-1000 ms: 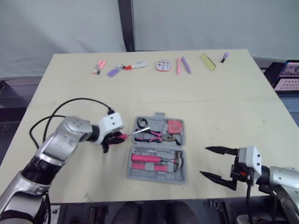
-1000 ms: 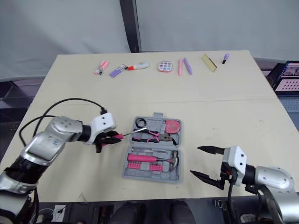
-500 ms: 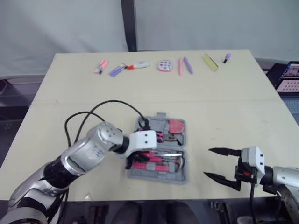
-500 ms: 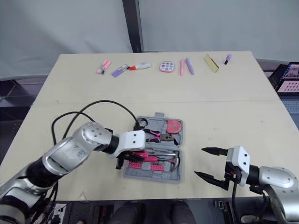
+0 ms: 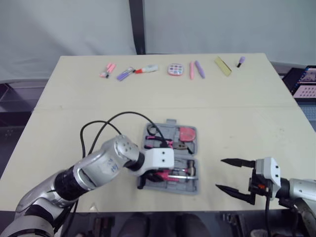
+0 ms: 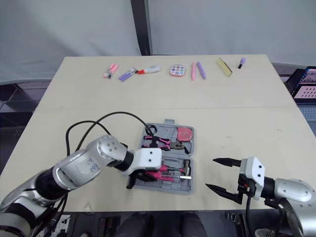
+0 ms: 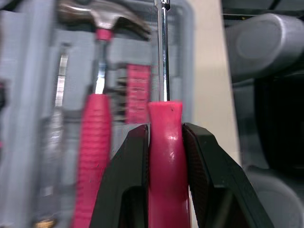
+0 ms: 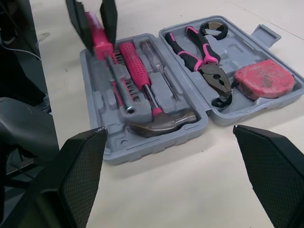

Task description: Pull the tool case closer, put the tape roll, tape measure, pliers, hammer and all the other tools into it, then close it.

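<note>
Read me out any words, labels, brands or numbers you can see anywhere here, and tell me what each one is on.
No text here can be read.
Screen beyond the table's right edge: rows of small tiles, too small to read.
Tape measure in the tool case: no readable label.
Dark marking on the left arm: too blurred to read.

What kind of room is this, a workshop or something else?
Probably a robot test lab rather than a real workshop: a plain table stands in front of a grey backdrop, small pens and markers lie in a neat row along its far edge, and a lit screen sits beside it.
</note>
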